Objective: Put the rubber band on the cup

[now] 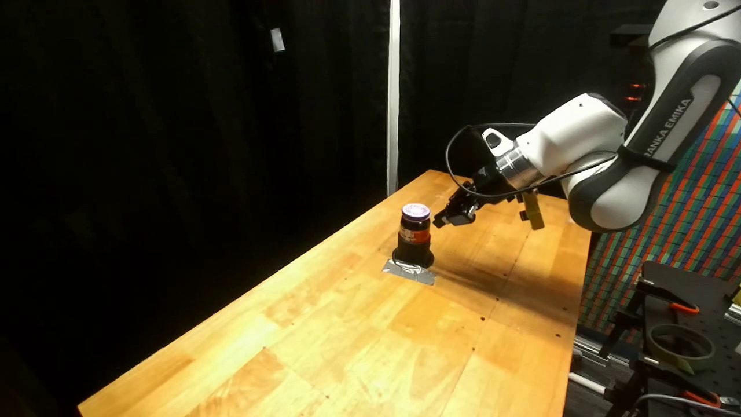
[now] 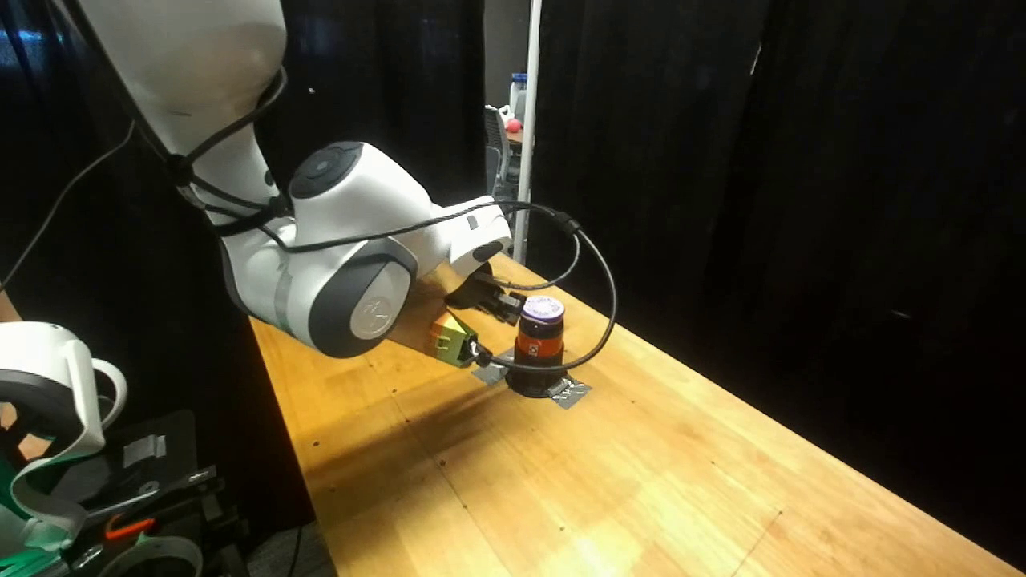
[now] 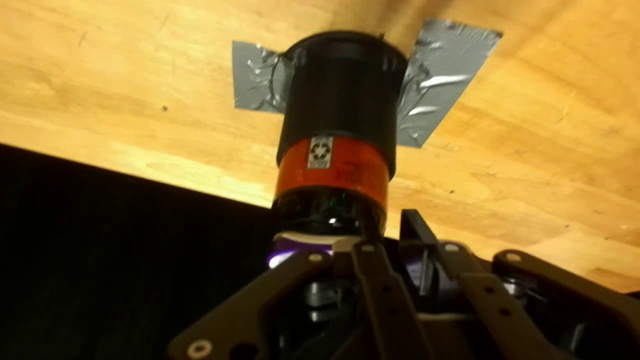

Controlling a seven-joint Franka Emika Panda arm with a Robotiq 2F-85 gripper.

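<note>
The cup is a dark jar with an orange-red label and a purple-and-white lid. It stands upright in a black holder (image 1: 414, 253) and shows in both exterior views (image 1: 415, 234) (image 2: 539, 343) and the wrist view (image 3: 332, 165). A pale tan band, which looks like the rubber band (image 3: 300, 237), runs around the jar at the lid's lower edge; its far side is hidden. My gripper (image 3: 392, 227) is partly open, its fingertips apart with no object visible between them. It is at lid height beside the jar (image 1: 440, 220). One fingertip overlaps the jar's edge; I cannot tell whether it touches.
Grey tape (image 3: 445, 75) fixes the holder to the wooden table (image 1: 370, 353). The arm's black cable (image 2: 605, 272) loops past the jar. Dark curtains (image 1: 173, 174) hang along the table. A cart with a tape roll (image 1: 682, 347) stands beside it.
</note>
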